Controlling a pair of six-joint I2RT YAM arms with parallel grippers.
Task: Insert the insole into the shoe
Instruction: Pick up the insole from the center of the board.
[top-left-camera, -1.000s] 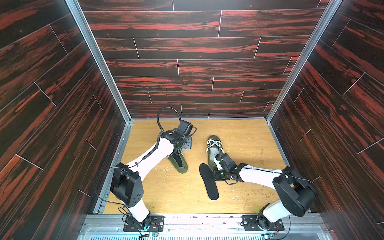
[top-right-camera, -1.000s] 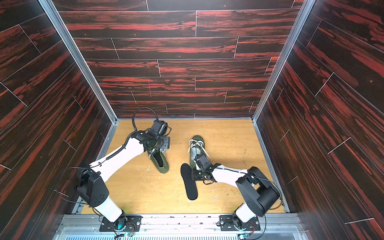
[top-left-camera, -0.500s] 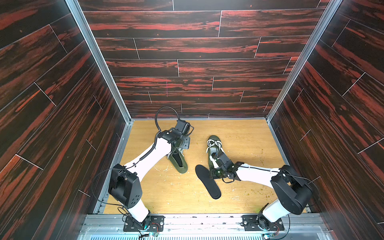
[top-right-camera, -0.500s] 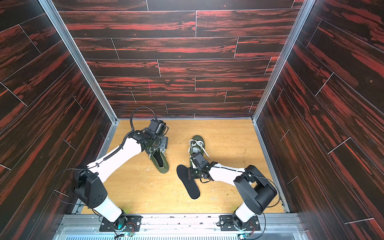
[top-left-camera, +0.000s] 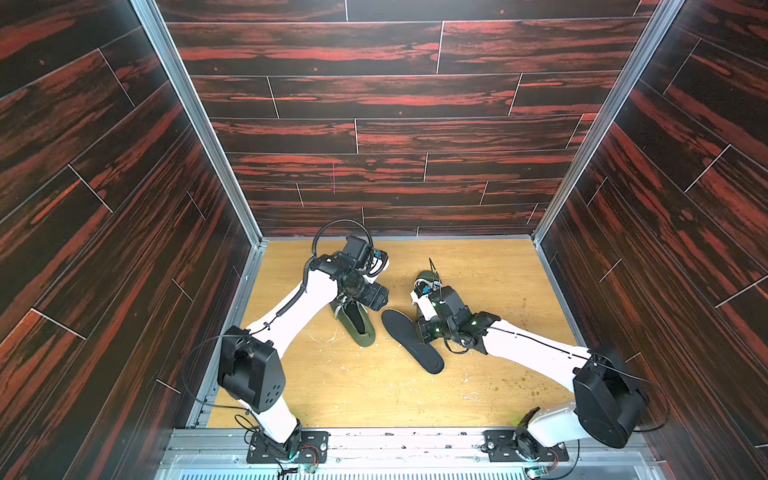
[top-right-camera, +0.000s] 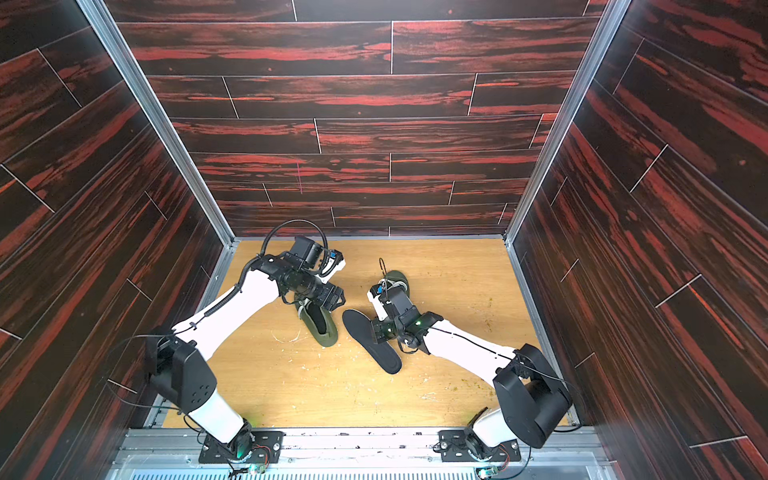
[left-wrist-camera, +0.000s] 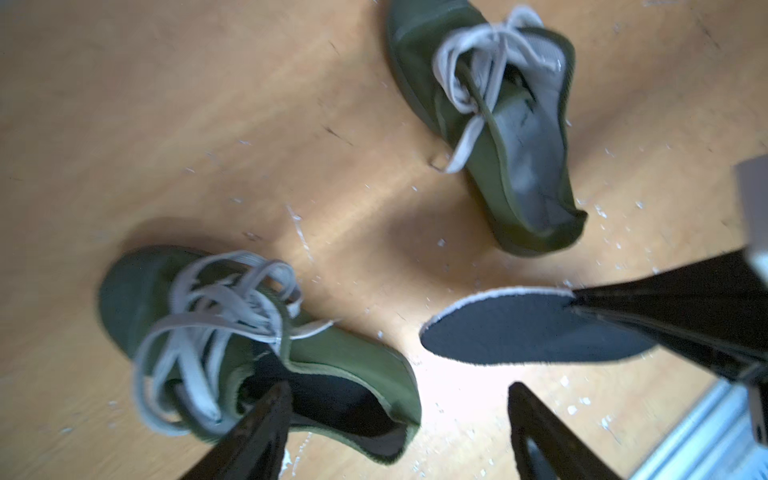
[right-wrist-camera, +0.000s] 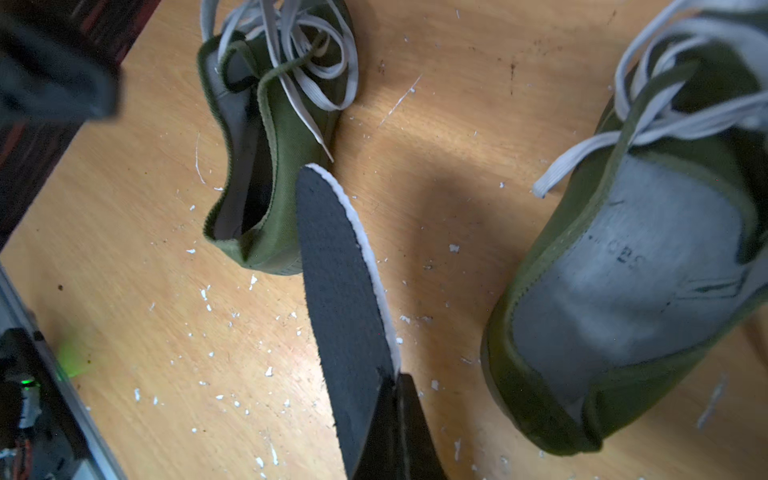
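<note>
The black insole (top-left-camera: 411, 340) (right-wrist-camera: 340, 282) lies between two olive-green shoes, and my right gripper (top-left-camera: 420, 332) (right-wrist-camera: 395, 384) is shut on its long edge near the middle, tilting that side up off the floor. The left shoe (top-left-camera: 355, 322) (left-wrist-camera: 332, 361) shows a dark inside. The right shoe (top-left-camera: 428, 282) (right-wrist-camera: 623, 291) shows a bare grey inside and lies partly under my right wrist. My left gripper (top-left-camera: 376, 303) (left-wrist-camera: 399, 415) is open above the left shoe's heel, one finger over its opening, holding nothing.
White crumbs and scratches dot the wooden floor (top-left-camera: 374, 395). Dark panelled walls close in on three sides, and a metal rail (top-left-camera: 374, 436) runs along the front. Loose grey laces (left-wrist-camera: 216, 307) spread over the left shoe's tongue.
My right gripper has shut on the insole and drawn it left and back, toward the left shoe. My left gripper has opened wider over that shoe.
</note>
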